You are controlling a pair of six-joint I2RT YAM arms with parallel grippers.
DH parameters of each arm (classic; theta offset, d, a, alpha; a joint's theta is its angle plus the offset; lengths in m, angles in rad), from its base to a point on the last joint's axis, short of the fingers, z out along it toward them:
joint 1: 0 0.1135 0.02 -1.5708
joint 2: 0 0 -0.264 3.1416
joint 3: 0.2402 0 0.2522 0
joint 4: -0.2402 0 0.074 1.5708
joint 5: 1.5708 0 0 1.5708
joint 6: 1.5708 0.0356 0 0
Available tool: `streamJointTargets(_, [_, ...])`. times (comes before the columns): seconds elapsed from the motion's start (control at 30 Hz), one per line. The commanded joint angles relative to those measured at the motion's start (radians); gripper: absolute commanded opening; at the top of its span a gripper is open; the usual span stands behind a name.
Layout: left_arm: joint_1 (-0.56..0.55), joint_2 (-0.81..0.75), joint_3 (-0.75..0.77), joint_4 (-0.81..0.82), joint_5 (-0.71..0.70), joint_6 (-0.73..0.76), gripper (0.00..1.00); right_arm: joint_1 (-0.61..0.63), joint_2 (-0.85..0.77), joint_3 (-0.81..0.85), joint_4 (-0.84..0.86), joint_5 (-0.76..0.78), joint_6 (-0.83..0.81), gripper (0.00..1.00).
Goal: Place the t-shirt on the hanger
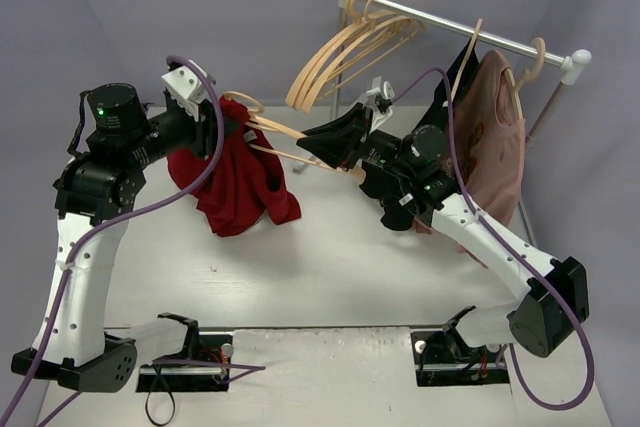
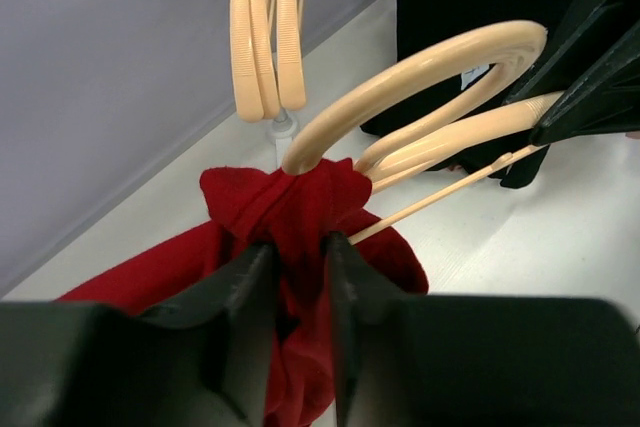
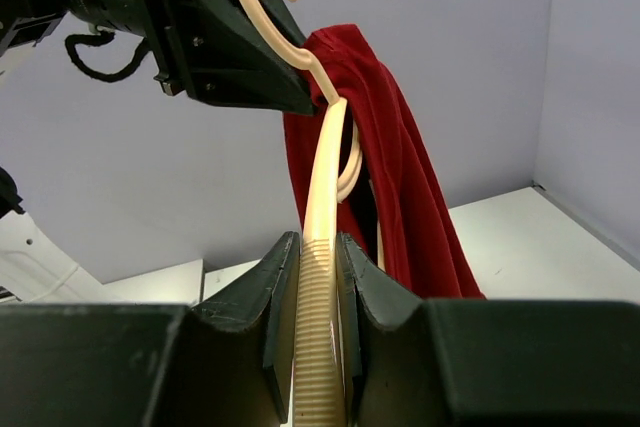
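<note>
Left claw (image 2: 297,252) is pinching a bunch of the dark red cloth t-shirt (image 2: 290,197), jaws nearly together on the fabric. Right claw (image 3: 320,247) is clamping the ribbed arm end of the pale plastic coat hanger (image 3: 325,167). Shirt is hanging bunched over the hanger's far arm near the hook, above the white desk (image 1: 330,267).

- t-shirt (image 1: 235,182): dark red cloth, matt, soft, heavily creased.
- hanger (image 3: 322,277): pale plastic, smooth with a soft sheen. The arm end is ribbed with fine cross grooves.
- left gripper (image 2: 298,255) and right gripper (image 3: 318,245): black plastic, matt.
- bench (image 1: 330,277): white, matt, lightly scuffed.
- rail (image 1: 470,32): metal, glossy.
</note>
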Motion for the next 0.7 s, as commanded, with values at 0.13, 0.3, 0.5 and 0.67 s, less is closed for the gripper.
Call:
streamJointTargets(0.13, [-0.008, -0.069, -0.033, 0.051, -0.108, 0.01, 0.41, 0.007, 0.002, 0.026, 0.223, 0.007, 0.006, 0.0])
streamJointTargets(0.3, [-0.008, -0.092, -0.054, 0.05, -0.171, 0.02, 0.43, -0.004, 0.017, 0.022, 0.23, 0.001, 0.017, 0.0])
streamJointTargets(0.5, [-0.006, -0.1, -0.038, 0.022, -0.222, 0.058, 0.43, -0.018, 0.022, 0.012, 0.239, -0.015, 0.023, 0.0])
streamJointTargets(0.67, [-0.004, -0.087, 0.011, -0.033, -0.24, 0.137, 0.43, -0.021, 0.034, 0.009, 0.249, -0.04, 0.032, 0.0])
